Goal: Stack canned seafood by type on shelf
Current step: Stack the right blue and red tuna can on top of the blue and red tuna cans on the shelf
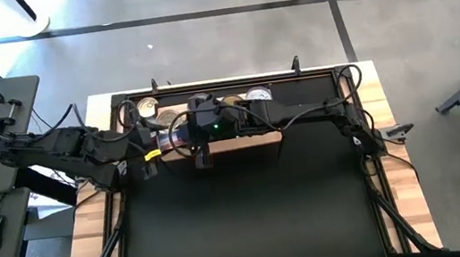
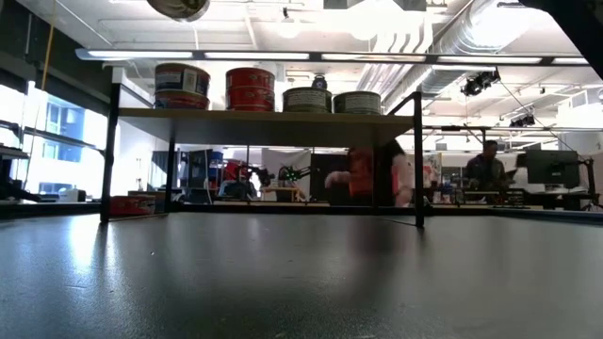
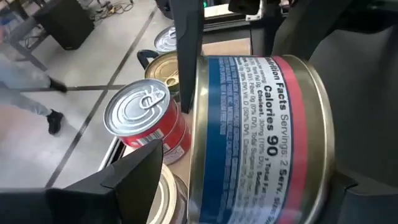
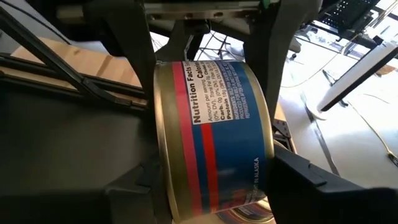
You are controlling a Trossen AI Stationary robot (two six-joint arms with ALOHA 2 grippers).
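A blue-and-red labelled can (image 4: 211,124) of the canned seafood hangs in the air between my two grippers, over the shelf's (image 1: 254,140) left part. My right gripper (image 4: 214,186) is shut on it. My left gripper (image 3: 249,180) faces it from the other side, open, one finger beside each flat end of the same can (image 3: 261,130). Other cans stand on the shelf (image 2: 264,115): a blue-red stack (image 2: 182,85), a red stack (image 2: 250,89) and two grey ones (image 2: 332,101). A red can with a pull-tab lid (image 3: 140,118) stands just beyond. My right gripper pinches the can between its two fingers, one on each flat end, here the rim (image 4: 163,180) of the left one. The fingers come about level from the table's right side. The can lies on its side, its label wall facing up, lifted clear of the shelf.
Gold-lidded (image 3: 163,67) and silver-lidded (image 3: 166,38) cans stand behind the red one. Black shelf legs (image 2: 418,155) and cables run along the table's far edge. The dark mat (image 1: 250,207) lies bare toward the near edge. People move in the room behind (image 2: 377,174).
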